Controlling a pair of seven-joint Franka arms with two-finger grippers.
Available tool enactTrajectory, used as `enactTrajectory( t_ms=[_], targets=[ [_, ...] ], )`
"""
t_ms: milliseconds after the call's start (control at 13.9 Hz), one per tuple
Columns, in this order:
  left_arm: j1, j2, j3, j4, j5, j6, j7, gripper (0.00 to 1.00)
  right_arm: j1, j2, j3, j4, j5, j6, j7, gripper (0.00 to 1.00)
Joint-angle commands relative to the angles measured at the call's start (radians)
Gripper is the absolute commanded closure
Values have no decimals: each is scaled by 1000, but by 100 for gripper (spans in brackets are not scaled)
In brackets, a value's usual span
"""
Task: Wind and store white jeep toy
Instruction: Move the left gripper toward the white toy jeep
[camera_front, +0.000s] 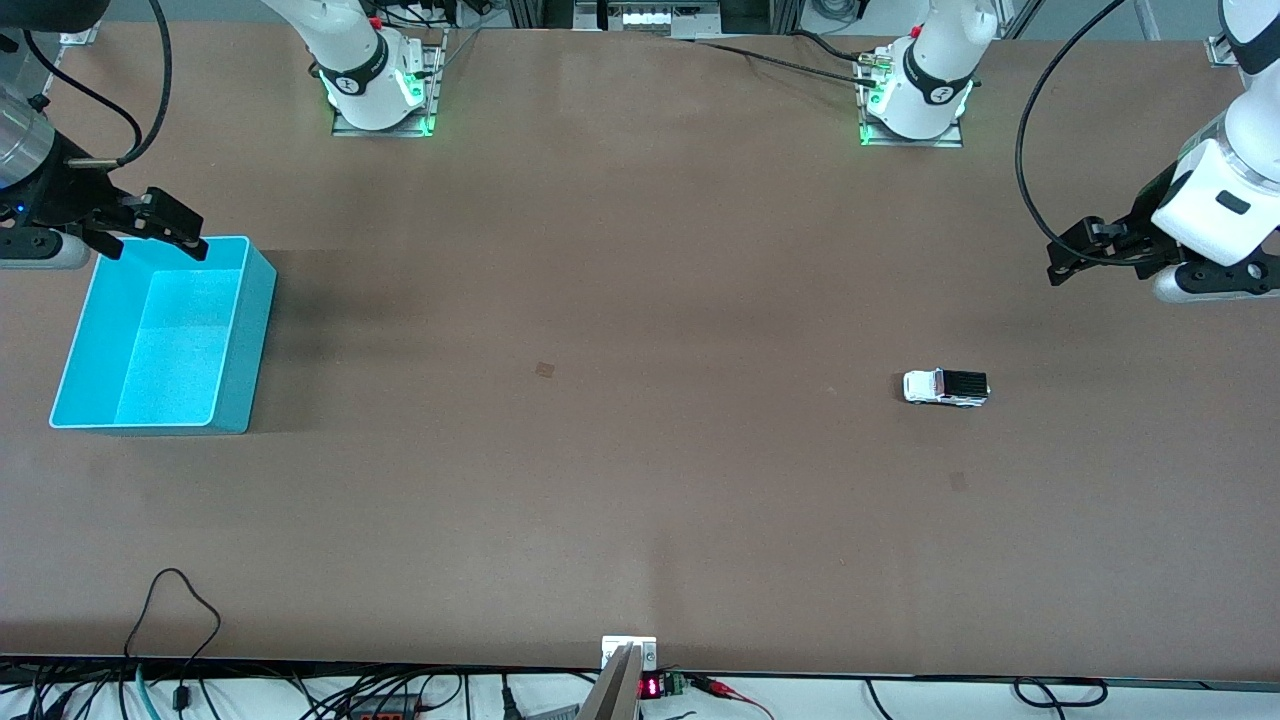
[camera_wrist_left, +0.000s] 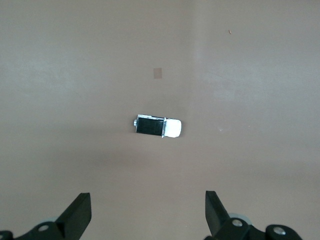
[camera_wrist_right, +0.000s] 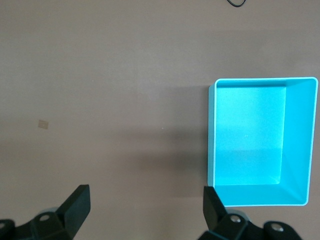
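The white jeep toy (camera_front: 946, 387) stands on its wheels on the brown table toward the left arm's end, its black ribbed roof panel showing; it also shows in the left wrist view (camera_wrist_left: 158, 126). My left gripper (camera_front: 1075, 262) is open and empty, up in the air over the table near that end, apart from the jeep. Its fingertips (camera_wrist_left: 80, 210) frame bare table. The turquoise bin (camera_front: 160, 340) sits empty at the right arm's end, also in the right wrist view (camera_wrist_right: 260, 142). My right gripper (camera_front: 165, 228) is open and empty over the bin's rim.
Small square marks (camera_front: 544, 369) lie on the table's middle. The arm bases (camera_front: 380, 80) stand along the table's edge farthest from the front camera. Cables and a small display (camera_front: 650, 688) hang past the edge nearest to that camera.
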Motion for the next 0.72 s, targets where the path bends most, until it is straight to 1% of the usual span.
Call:
enactTrajectory(
  t_ms=[0,216,360,504,648],
  targets=[
    [-21,-20,24,-15,-10,-3,27,0,3,-12,0,-8,12,-5,15,0],
    [-12,-13,27,-3,-10,-15,44,0,3,-12,0,-10,12,-5,15,0],
    [7,1,28,21,-12,-64,59,0,3,-12,0,-10,12,-5,15,0],
    [8,27,22,23,-12,-115,59,0,5,-14,0,-10,12,-5,15,0],
    [7,33,18,41,-8,-135,50,0,5,-12,0,-10,12,-5,15,0]
  ],
)
